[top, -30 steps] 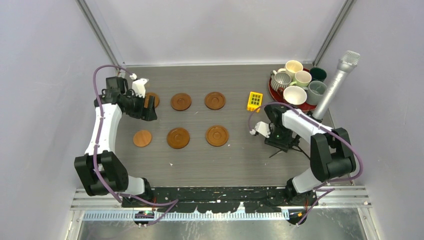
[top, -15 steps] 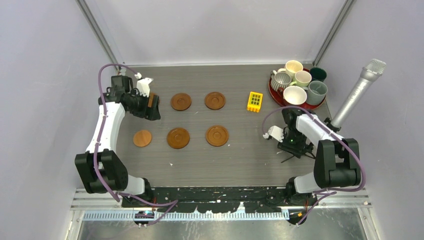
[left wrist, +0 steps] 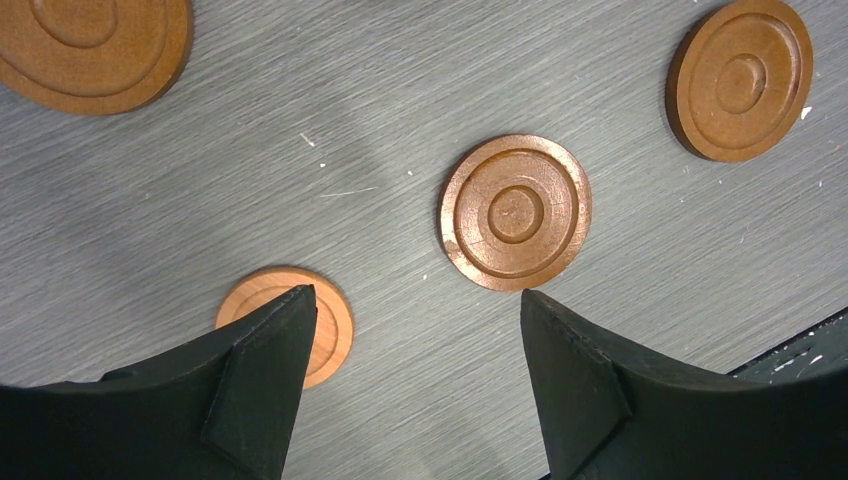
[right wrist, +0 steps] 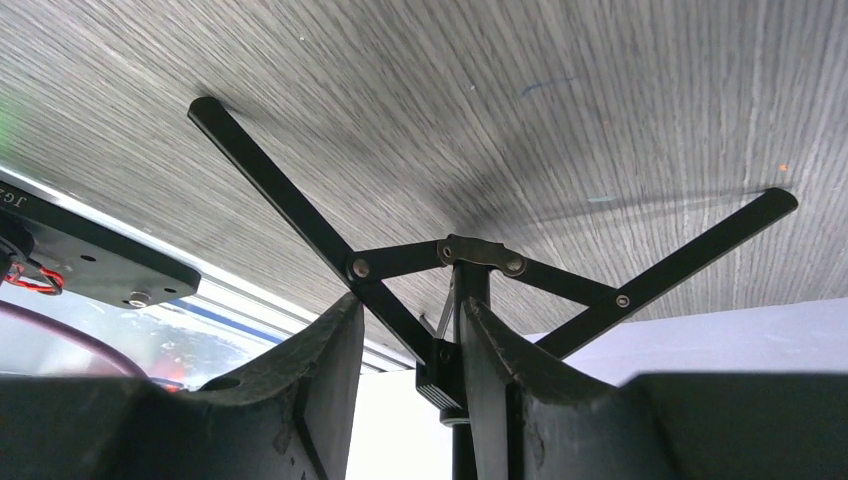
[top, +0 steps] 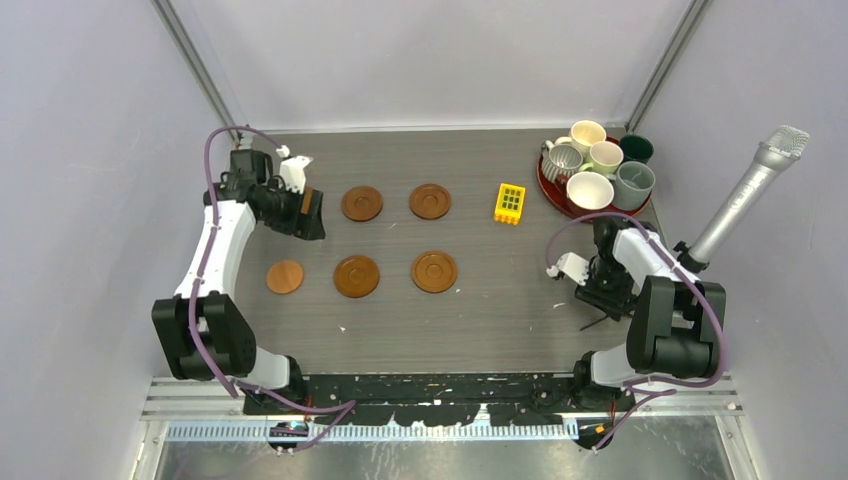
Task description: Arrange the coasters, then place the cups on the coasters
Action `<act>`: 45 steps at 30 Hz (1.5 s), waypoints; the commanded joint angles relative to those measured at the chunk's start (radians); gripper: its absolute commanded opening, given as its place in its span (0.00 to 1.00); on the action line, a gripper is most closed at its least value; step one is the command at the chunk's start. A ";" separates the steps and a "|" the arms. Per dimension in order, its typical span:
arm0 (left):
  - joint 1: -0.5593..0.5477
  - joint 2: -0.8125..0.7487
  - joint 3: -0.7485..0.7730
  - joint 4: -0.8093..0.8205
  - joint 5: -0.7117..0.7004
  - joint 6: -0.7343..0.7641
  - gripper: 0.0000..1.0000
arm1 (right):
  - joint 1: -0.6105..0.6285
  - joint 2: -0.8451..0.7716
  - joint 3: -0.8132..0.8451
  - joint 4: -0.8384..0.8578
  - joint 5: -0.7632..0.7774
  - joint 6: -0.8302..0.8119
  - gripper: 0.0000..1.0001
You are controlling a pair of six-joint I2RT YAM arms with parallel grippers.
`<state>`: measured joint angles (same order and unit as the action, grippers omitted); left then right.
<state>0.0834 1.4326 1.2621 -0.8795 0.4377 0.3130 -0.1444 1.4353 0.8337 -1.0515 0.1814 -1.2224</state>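
Several brown coasters lie in two rows: back ones (top: 362, 203) (top: 430, 201), front ones (top: 285, 277) (top: 357, 276) (top: 434, 271). My left gripper (top: 312, 215) hovers over the back-left spot, where a brown sliver (top: 303, 200) shows beside it. In its wrist view the left gripper (left wrist: 416, 295) is open and empty above a pale coaster (left wrist: 330, 320) and a dark coaster (left wrist: 515, 212). The cups (top: 590, 190) stand together on a red tray (top: 546, 185). My right gripper (top: 608, 295) (right wrist: 412, 303) is shut on the black stem (right wrist: 470, 285) of a microphone stand.
The silver microphone (top: 750, 195) leans over the right table edge toward the wall. Its tripod legs (right wrist: 280, 185) spread near the table's front right. A yellow block (top: 510, 203) lies left of the tray. Walls close in on three sides.
My right arm has carried the microphone stand rightward and nearer, and the microphone head has swung toward the right wall. The left gripper has shifted slightly right over the back-left coaster.
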 commanded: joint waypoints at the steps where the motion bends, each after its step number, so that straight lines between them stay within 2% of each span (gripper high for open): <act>1: -0.012 0.009 0.052 0.034 0.000 -0.018 0.76 | -0.017 0.005 0.023 -0.030 0.030 -0.040 0.46; 4: -0.016 0.013 0.056 0.038 -0.001 -0.017 0.76 | -0.014 -0.002 0.057 -0.055 0.002 -0.011 0.57; 10: -0.023 0.021 0.058 0.041 0.003 -0.024 0.77 | 0.051 0.001 0.238 -0.187 -0.140 0.175 0.76; 14: -0.026 0.024 0.061 0.046 0.007 -0.031 0.77 | 0.137 -0.009 0.310 -0.207 -0.203 0.336 0.81; 16: -0.027 0.022 0.062 0.049 0.010 -0.034 0.77 | 0.212 -0.002 0.349 -0.186 -0.213 0.449 0.81; 19: -0.027 0.017 0.060 0.052 0.011 -0.038 0.77 | 0.260 0.039 0.417 -0.093 -0.236 0.660 0.81; 23: -0.027 0.019 0.062 0.056 0.012 -0.050 0.77 | 0.290 0.161 0.535 0.021 -0.240 0.918 0.81; 26: -0.027 0.015 0.067 0.050 0.011 -0.053 0.77 | 0.313 0.280 0.607 0.086 -0.235 1.034 0.80; 36: -0.026 -0.041 0.060 0.013 -0.022 -0.019 0.77 | 0.388 0.507 0.701 0.238 -0.184 1.087 0.73; 45: -0.027 -0.055 0.042 -0.005 -0.037 -0.014 0.77 | 0.392 0.686 0.844 0.299 -0.212 1.097 0.55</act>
<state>0.0608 1.4052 1.2938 -0.8616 0.4099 0.2852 0.2481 2.0689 1.5818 -0.8127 -0.0219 -0.1490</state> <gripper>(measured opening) 0.774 0.571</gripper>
